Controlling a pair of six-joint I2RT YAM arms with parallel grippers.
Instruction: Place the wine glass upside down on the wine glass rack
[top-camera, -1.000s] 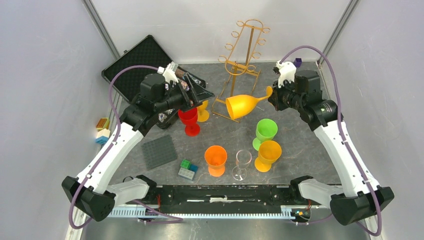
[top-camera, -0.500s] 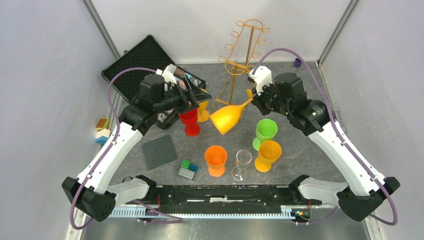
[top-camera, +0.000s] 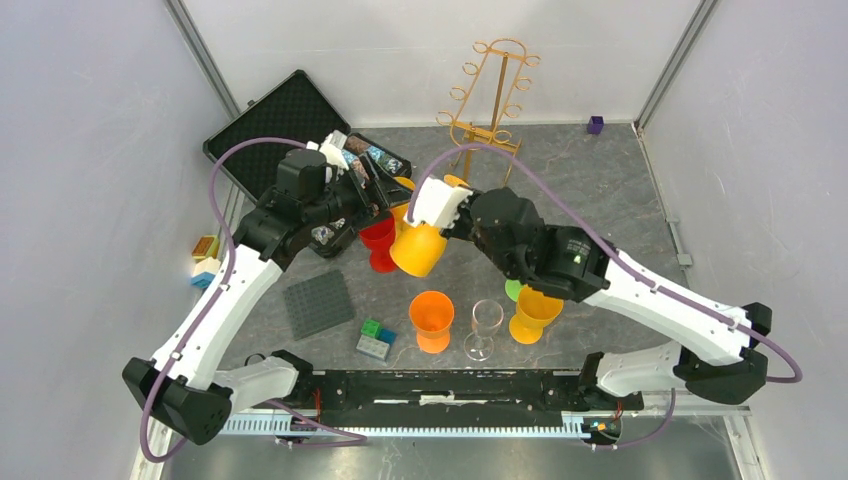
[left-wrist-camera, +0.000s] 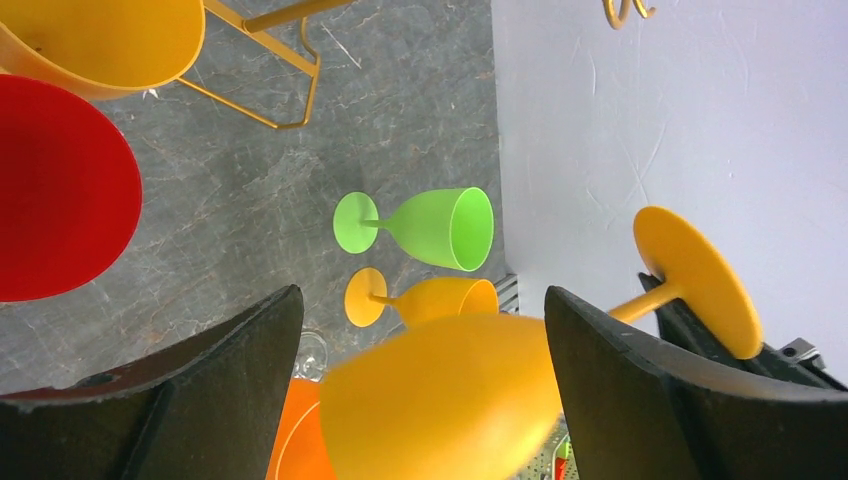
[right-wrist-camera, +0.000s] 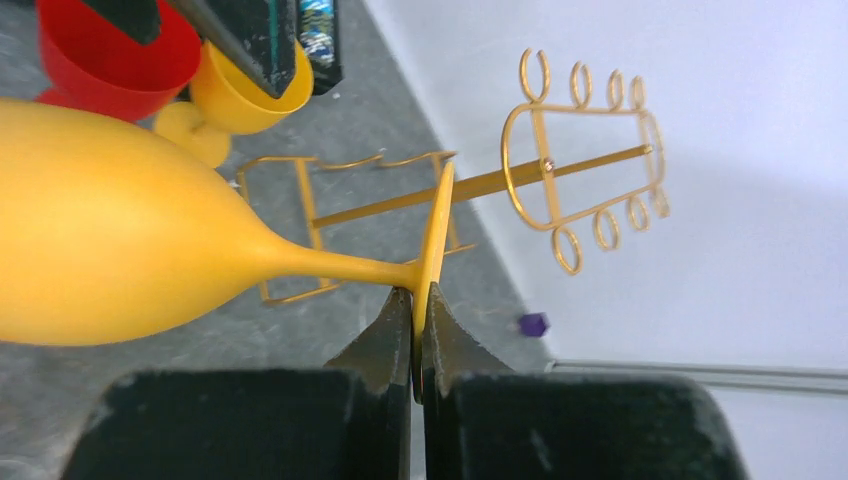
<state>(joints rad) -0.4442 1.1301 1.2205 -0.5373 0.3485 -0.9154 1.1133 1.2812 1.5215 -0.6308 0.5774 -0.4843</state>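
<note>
Handover looks next: right claw (right-wrist-camera: 418, 300) pinches the yellow wine glass (right-wrist-camera: 110, 240) by its foot, bowl just outside the left claw (left-wrist-camera: 420, 305), which is wide open and empty. Grip bowl squarely before release. Rack (top-camera: 490, 100) stands just behind.

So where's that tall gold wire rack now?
The gold wire rack stands far centre in the top view, near the back wall, beyond the yellow plastic wine glass.
</note>
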